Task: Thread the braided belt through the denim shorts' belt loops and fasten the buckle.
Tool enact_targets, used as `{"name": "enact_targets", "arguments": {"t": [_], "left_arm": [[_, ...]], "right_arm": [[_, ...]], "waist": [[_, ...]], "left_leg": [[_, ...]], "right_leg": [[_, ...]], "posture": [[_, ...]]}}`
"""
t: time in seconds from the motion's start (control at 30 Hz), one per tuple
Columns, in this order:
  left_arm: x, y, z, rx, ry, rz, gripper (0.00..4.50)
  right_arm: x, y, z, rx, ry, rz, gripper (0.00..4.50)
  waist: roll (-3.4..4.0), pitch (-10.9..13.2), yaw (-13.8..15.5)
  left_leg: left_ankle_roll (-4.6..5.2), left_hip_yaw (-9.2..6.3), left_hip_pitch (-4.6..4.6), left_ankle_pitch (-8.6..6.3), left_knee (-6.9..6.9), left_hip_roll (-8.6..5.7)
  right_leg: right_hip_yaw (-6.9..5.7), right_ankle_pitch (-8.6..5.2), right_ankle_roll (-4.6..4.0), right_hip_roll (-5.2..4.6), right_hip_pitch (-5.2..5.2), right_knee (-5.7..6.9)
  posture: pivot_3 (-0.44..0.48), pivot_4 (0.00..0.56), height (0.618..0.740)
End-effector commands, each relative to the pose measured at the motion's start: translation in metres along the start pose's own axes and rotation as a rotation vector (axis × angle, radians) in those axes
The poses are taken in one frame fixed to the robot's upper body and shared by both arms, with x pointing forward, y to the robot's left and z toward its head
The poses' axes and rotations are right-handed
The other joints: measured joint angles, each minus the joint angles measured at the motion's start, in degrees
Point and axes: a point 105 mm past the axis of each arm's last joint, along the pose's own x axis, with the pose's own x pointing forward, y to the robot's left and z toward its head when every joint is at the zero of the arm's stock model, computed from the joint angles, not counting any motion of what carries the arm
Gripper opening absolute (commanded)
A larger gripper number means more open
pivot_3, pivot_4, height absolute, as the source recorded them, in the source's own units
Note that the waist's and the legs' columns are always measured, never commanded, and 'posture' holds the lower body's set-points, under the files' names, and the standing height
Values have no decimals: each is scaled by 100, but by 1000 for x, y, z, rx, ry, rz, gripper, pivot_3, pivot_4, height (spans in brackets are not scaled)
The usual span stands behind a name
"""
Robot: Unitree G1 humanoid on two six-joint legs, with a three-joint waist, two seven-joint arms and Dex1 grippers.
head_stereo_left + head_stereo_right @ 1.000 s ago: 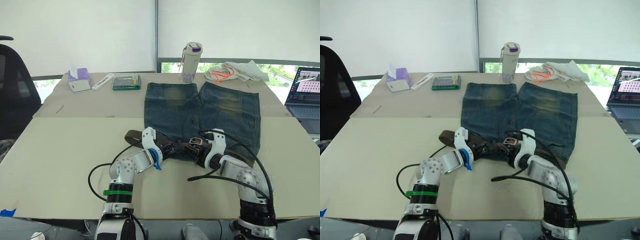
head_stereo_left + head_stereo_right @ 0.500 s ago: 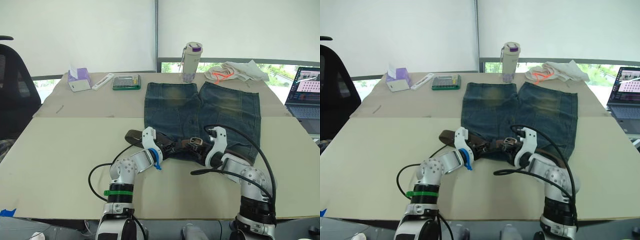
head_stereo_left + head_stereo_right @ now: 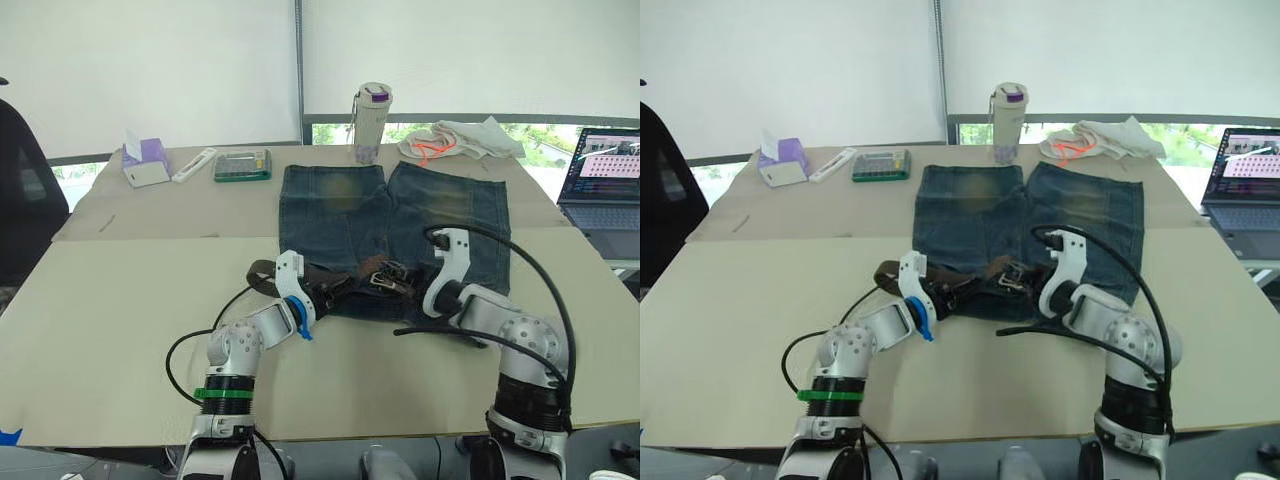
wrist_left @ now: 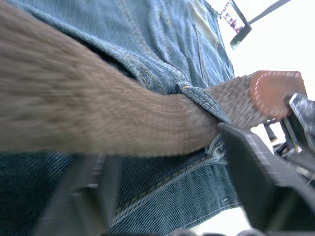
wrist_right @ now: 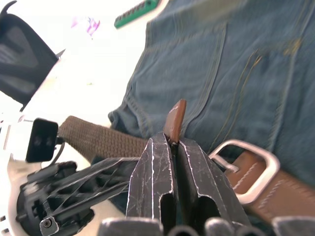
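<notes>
The denim shorts lie flat on the table with the waistband nearest me. Along that waistband runs the braided belt, passing under a belt loop. Its silver buckle rests on the denim near the middle. My left gripper stands open, with one finger on each side of the braided strap. My right gripper is shut on the belt's brown leather tip, just beside the buckle. In the eye views the two grippers face each other over the waistband, left gripper and right gripper.
At the table's far edge stand a tissue box, a white bar, a green calculator, a bottle and a whitish cloth with orange cord. A laptop sits at the right and a black chair at the left.
The camera has shifted. My left gripper's fingers have spread off the belt. My right gripper has closed on the belt's leather tip and risen a little.
</notes>
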Motion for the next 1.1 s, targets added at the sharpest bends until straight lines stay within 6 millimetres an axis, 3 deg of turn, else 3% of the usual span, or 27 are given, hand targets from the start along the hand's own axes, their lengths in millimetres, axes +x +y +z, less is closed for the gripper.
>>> {"name": "enact_targets", "arguments": {"t": [0.03, 0.23, 0.37, 0.53, 0.63, 0.8, 1.1], "left_arm": [[-12, 6, -8, 114, 34, -13, 4441], [-26, 0, -17, 235, 57, -121, 4441], [-39, 3, -18, 343, 56, -187, 4441], [-56, -36, 3, 308, -40, -442, 4441], [-59, -67, 27, 137, -161, -585, 4441], [-55, -98, 52, -128, -271, -706, 4441], [-46, -106, 82, -446, -383, -722, 4441]], "right_arm": [[-14, 3, 35, -16, -111, 49, 0], [-32, 7, 65, 59, -201, 146, 0], [-42, 23, 89, 169, -299, 281, 0], [-40, 50, 103, 311, -366, 416, 0], [-33, 62, 102, 419, -386, 461, 0], [-18, 70, 90, 458, -368, 431, 0], [-12, 74, 79, 452, -356, 427, 0]], "waist": [[1, 0, -17], [4, 2, -11], [14, 7, -5], [17, 15, -11], [18, 17, 6], [17, 17, 1], [16, 18, -14]], "left_leg": [[0, 0, 1, 0, -1, 0], [1, -1, 1, 0, -6, 2], [1, -3, 1, 0, -8, 4], [3, -8, -4, 1, -12, 29], [5, -7, -10, 2, -10, 34], [7, -6, -16, 1, -4, 33], [7, -1, -13, 1, -6, 21]], "right_leg": [[2, 0, 0, 0, 0, 0], [4, -1, -3, -1, -1, -3], [8, 0, -9, -2, -2, -3], [8, -1, -14, -1, -6, -4], [7, 0, -13, -3, -9, -4], [3, 0, -7, -3, -5, -8], [2, 0, -7, 9, -7, -7]], "posture": [[0, 150, 740], [0, 150, 740], [0, 150, 740], [0, 150, 740], [0, 150, 740], [0, 150, 740], [0, 150, 740]]}}
